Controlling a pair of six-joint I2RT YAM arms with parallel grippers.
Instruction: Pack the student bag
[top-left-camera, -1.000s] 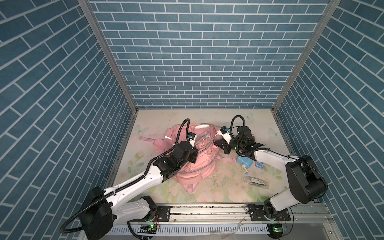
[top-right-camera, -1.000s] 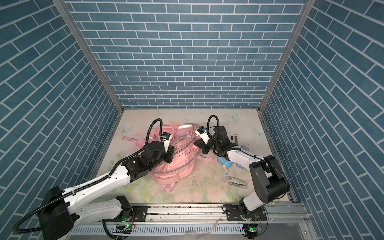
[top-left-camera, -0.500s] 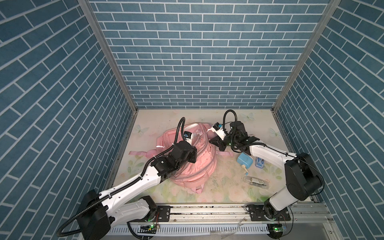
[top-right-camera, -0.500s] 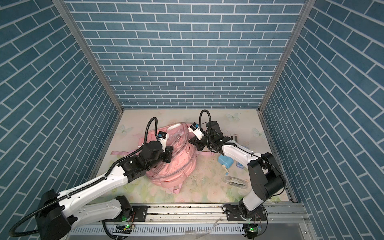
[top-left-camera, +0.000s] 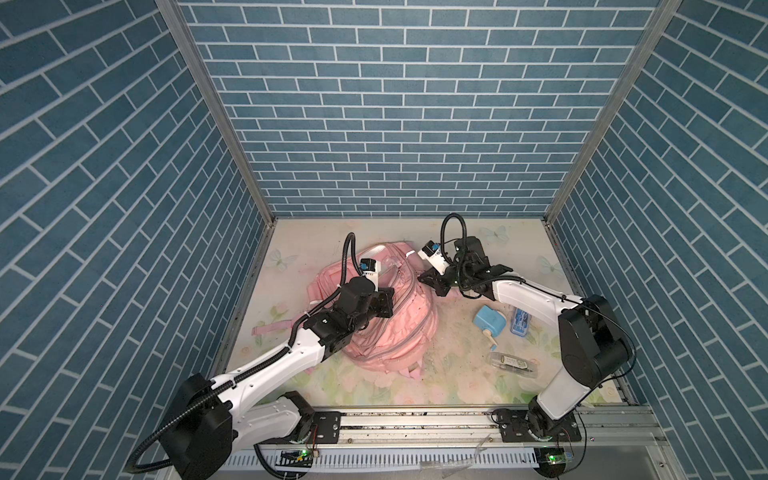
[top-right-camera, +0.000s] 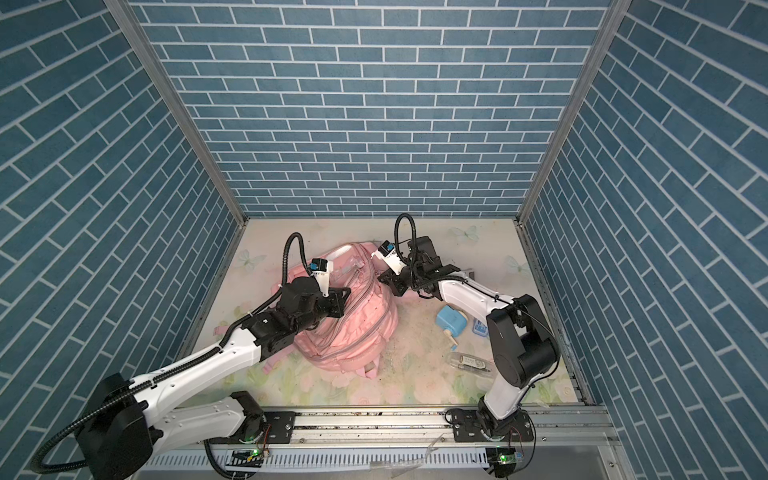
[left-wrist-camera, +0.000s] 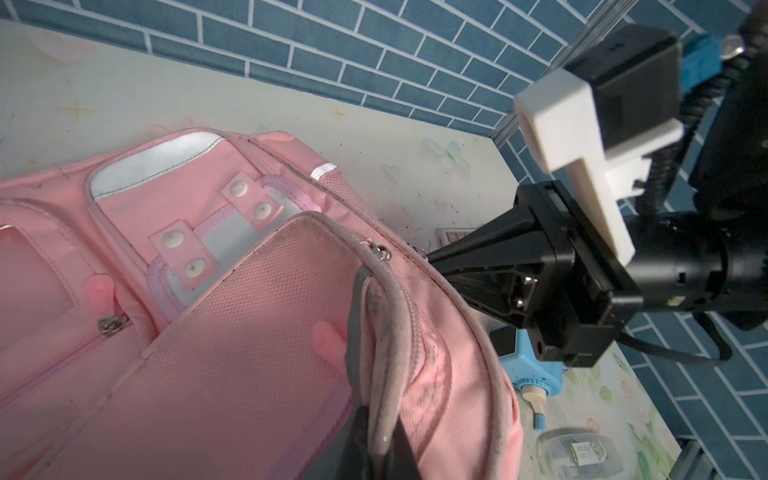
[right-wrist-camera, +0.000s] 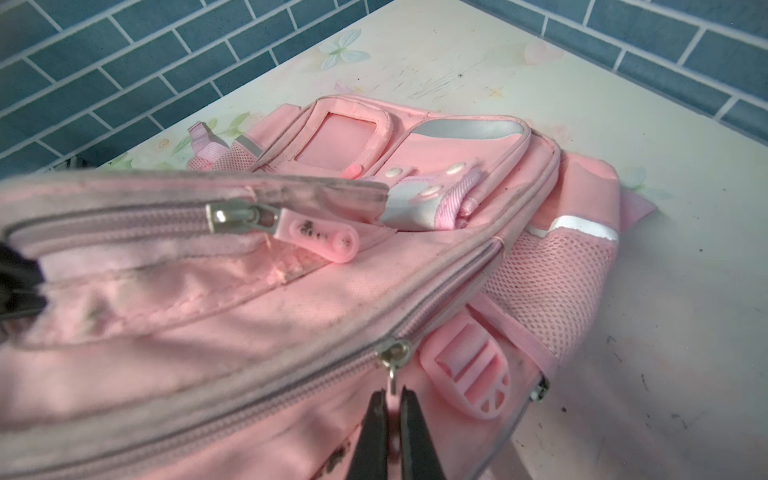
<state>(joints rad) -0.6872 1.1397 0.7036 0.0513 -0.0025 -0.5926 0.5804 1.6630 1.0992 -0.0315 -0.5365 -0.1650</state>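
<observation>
Since a second ago the right arm has drawn toward the back wall, and the student bag (top-left-camera: 395, 328) has bunched up from flat into a mound. It sits on the floral surface (top-left-camera: 374, 390), left of centre in both top views. The left fingers (left-wrist-camera: 356, 440) are clamped on the bag's grey-piped opening edge (left-wrist-camera: 386, 332). The right fingers (right-wrist-camera: 374, 424) are pinched shut on a zip pull (right-wrist-camera: 392, 380) at its side. A blue pencil sharpener (top-left-camera: 490, 322) and a clear case (top-left-camera: 511, 365) lie apart to the right.

The student bag (right-wrist-camera: 291, 316) is matt pink cloth (grubby along seams) with shiny metal zip sliders (right-wrist-camera: 243, 218).
</observation>
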